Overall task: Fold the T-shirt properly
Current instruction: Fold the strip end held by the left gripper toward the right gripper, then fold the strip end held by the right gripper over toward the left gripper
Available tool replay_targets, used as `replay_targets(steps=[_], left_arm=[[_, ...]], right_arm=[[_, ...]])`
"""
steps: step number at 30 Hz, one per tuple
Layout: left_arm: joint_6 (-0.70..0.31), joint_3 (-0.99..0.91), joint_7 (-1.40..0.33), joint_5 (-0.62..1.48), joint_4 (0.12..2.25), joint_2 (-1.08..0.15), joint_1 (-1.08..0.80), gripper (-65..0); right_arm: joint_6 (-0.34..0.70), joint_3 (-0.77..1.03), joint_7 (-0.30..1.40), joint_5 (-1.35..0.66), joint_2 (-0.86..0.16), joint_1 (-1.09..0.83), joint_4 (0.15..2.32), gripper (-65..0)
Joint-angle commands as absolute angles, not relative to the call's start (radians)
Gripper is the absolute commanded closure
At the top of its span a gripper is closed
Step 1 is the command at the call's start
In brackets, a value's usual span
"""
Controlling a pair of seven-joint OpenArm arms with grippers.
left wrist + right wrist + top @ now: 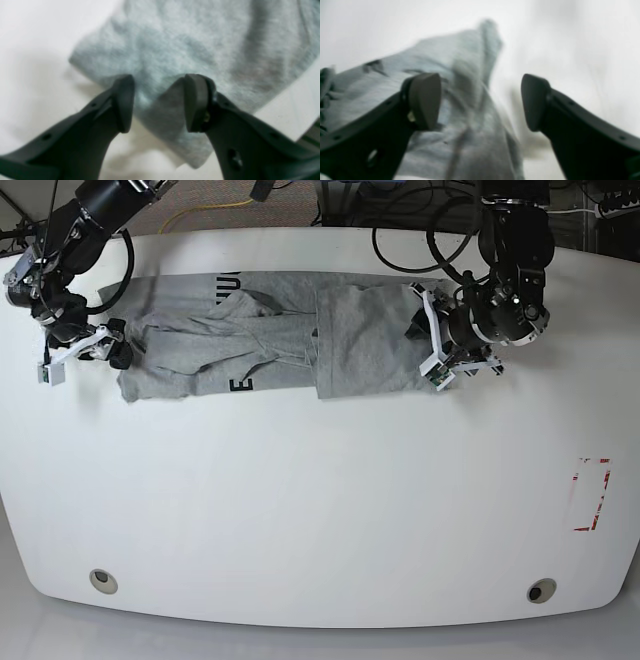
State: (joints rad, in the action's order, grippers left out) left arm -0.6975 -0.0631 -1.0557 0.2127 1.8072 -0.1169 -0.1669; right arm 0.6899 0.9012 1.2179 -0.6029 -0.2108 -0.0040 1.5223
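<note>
Left wrist view: the left gripper (158,102) stands open to a moderate width, its two dark fingers (123,102) on either side of a corner of the grey T-shirt (190,50); the cloth lies between the pads without being pinched, on the white bench (32,50), whose edge shows at lower right. Right wrist view: the right gripper (480,102) is spread wide, holding nothing; a rumpled, blurred fold of the T-shirt (470,105) lies between and beyond its fingers (425,100), nearer the left-hand pad, with a trace of black print at the far left. Base view: the T-shirt (270,340) lies crumpled lengthwise across the far part of the bench (320,510), partly folded, with black letters visible at its upper and lower edges. The left gripper (428,340) sits at the garment's right end, the right gripper (112,345) at its left end. A red-and-white marker (592,494) lies well apart, near the bench's right edge.
</note>
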Motion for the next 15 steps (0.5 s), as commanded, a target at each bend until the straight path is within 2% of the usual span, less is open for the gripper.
replay_targets(steps=[1,4,8,15], left_arm=[[-0.698,-0.087,-1.026,0.213,1.79,-0.122,-0.166,-22.9],[-0.698,-0.09,-1.01,0.213,1.762,-0.125,-0.17,-20.4],[-0.698,-0.091,-1.009,0.209,1.745,-0.125,-0.177,-20.4],[-0.698,-0.091,-1.009,0.209,1.742,-0.125,-0.171,-20.4]], right_arm=[[0.698,0.898,1.198,-0.639,-0.246,0.019,1.484,-54.2],[0.698,0.9,1.194,-0.639,-0.257,0.022,1.428,-54.5],[0.698,0.901,1.185,-0.639,-0.262,0.019,1.38,-54.5],[0.698,0.891,1.199,-0.639,-0.174,-0.019,1.377,-54.5]])
